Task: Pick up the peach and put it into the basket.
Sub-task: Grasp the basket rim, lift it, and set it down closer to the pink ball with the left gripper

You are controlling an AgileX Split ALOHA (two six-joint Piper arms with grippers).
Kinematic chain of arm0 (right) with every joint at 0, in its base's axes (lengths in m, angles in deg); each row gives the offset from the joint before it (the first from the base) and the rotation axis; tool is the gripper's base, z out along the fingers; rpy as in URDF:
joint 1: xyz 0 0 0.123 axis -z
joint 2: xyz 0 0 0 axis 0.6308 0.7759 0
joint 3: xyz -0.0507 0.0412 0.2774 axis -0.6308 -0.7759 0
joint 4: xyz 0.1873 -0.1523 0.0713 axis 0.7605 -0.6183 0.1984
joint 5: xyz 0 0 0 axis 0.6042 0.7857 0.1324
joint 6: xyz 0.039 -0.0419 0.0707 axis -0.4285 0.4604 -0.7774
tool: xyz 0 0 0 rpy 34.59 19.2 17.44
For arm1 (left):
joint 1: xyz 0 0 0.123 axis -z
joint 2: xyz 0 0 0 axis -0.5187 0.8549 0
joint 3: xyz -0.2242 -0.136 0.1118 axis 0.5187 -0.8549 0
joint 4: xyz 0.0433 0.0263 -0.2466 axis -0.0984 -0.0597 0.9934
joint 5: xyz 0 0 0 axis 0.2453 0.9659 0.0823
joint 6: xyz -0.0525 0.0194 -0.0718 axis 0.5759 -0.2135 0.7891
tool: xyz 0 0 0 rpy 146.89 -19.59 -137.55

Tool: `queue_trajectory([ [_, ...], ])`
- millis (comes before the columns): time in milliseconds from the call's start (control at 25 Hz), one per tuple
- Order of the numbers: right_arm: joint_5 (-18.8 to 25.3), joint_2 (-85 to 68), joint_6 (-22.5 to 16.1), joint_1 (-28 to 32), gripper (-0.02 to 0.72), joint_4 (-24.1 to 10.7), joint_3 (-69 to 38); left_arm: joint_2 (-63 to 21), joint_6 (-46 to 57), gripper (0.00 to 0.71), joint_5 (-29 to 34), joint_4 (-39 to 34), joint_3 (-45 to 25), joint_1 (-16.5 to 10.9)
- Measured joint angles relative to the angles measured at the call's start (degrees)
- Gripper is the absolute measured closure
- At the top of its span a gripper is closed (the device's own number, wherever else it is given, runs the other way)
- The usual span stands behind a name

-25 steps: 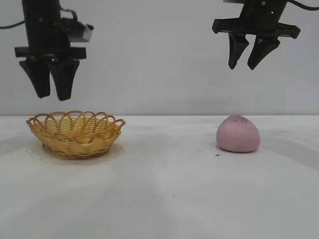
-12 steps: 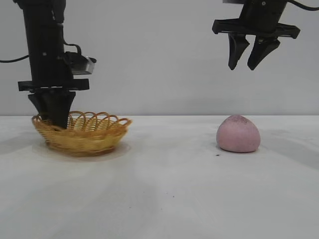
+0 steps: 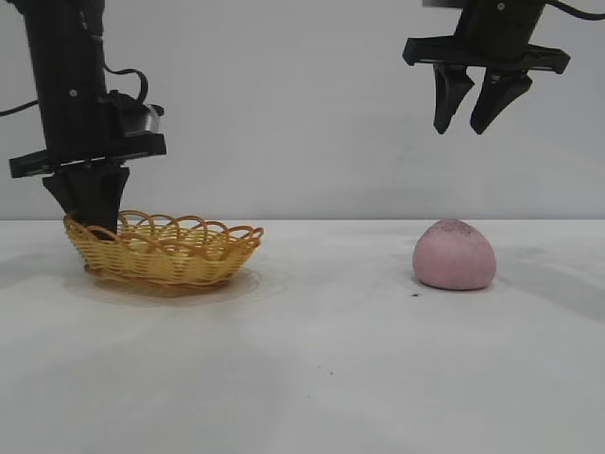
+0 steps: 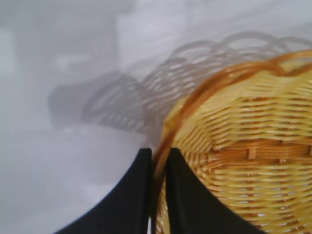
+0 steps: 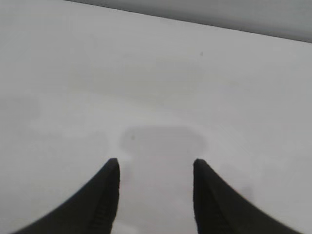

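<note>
The yellow-orange wicker basket [image 3: 165, 249] sits on the white table at the left, its left end lifted a little. My left gripper [image 3: 92, 225] is shut on the basket's left rim; in the left wrist view the rim [image 4: 158, 161] runs between the two black fingers of that gripper [image 4: 158, 155]. The dusty-pink peach [image 3: 454, 255] rests on the table at the right, apart from both grippers. High above the peach hangs my right gripper [image 3: 470, 126], open and empty; the right wrist view shows this gripper [image 5: 155, 165] over bare table only.
The white table [image 3: 312, 359] stretches between basket and peach, with a pale wall behind. A small dark speck [image 3: 413, 295] lies on the table just left of the peach.
My left gripper came down from above the basket onto its left rim and shut on it. The basket has shifted to the right and tipped slightly. The right arm and the peach have stayed put.
</note>
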Motion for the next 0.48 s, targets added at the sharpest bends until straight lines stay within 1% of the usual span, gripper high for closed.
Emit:
queue_trajectory([
  [120,0.26,0.0,0.0,0.0,0.407,0.0,0.0,-5.44,0.09,0.71,-7.61,6.13,-9.63,0.12],
  [240,0.26,0.0,0.0,0.0,0.407,0.0,0.0,-10.65,-0.19,0.71,-15.91,12.81,-19.89,1.14],
  [360,0.36,0.0,0.12,0.0,0.407,0.11,0.0,-14.28,-2.87,0.71,-22.64,21.12,-27.59,2.64],
  [480,0.81,0.0,0.22,0.0,0.407,0.2,0.0,-15.64,-7.14,0.71,-25.8,27.82,-32.06,4.23],
])
